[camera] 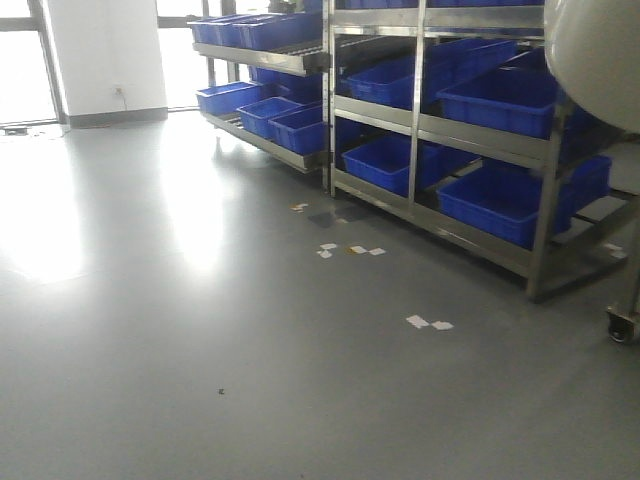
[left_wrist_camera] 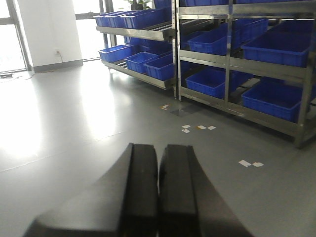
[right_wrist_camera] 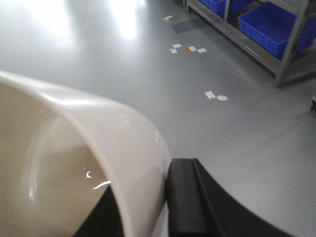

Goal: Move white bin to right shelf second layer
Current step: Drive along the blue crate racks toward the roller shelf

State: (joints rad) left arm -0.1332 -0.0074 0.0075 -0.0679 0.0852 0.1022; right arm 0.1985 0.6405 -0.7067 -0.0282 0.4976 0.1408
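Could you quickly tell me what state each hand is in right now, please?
Left hand: closed, holding nothing.
Right hand: closed on the wall of the white bin.

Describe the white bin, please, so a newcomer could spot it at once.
Start at the steel rack of blue crates. The white bin hangs before its upper right part, held by the right gripper. It alone is cream and rounded.

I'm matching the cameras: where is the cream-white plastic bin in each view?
Front-facing: cream-white glossy plastic bin fills the top right corner.
Left wrist: not in view.
Right wrist: the bin fills the lower left.
Shared landmark: the pair of white paper scraps.
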